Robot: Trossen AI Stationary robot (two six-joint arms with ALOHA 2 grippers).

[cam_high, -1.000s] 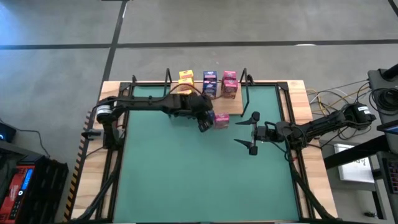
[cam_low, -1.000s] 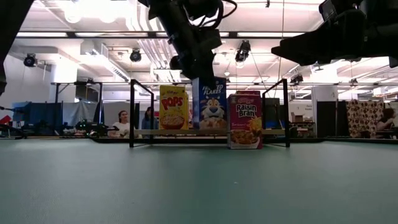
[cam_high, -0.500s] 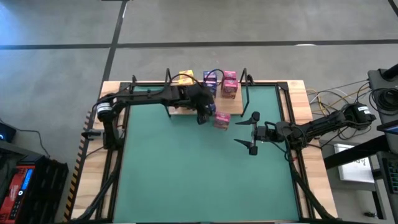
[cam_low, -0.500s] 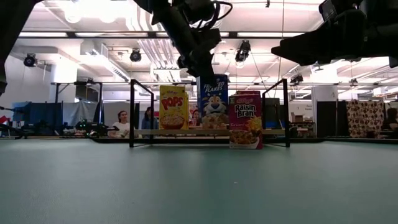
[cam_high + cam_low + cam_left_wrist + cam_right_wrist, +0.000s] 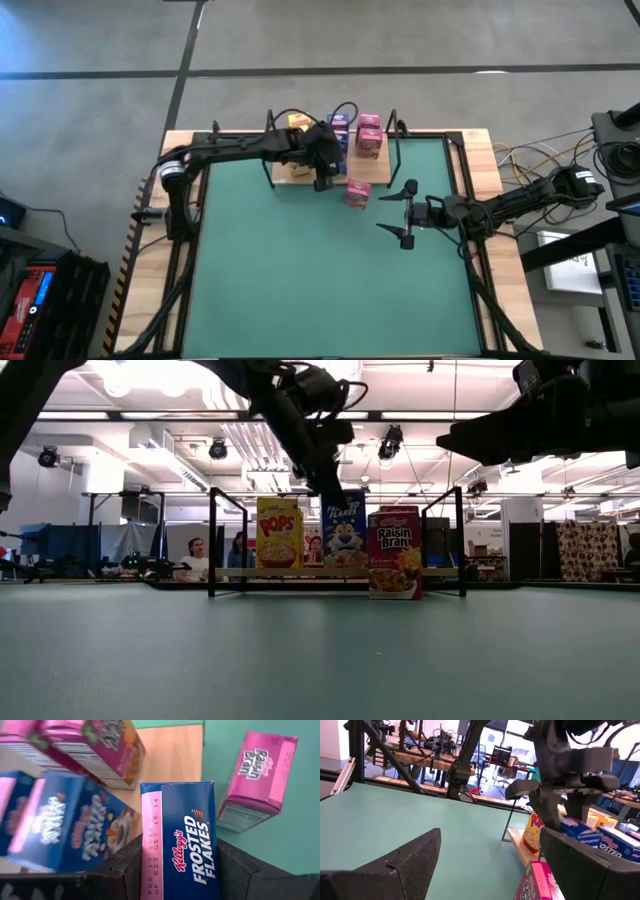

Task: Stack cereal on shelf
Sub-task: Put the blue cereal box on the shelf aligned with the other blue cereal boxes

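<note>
1. Left arm is stretched out from the counter's left edge toward the far side, with the left gripper hanging over the shelf, wrist tilted well off straight down.
2. It's carrying a blue Frosted Flakes box, held upright. In the low view that box hangs just above the shelf board, between the yellow Pops box and the pink Raisin Bran box.
3. The left fingers are clamped tight on the blue box's two sides, so that's a solid grip.
4. The Raisin Bran box isn't on the shelf: from above it stands on the green mat, just in front of the board's near edge.
5. More boxes sit at the back of the shelf: blue ones and pink ones, with a yellow one partly hidden behind the arm. Can't get a proper count.
6. Right arm comes in from the counter's right side, with the right gripper high over the mat, right of the Raisin Bran box. Its fingers are spread wide apart with nothing between them.
</note>
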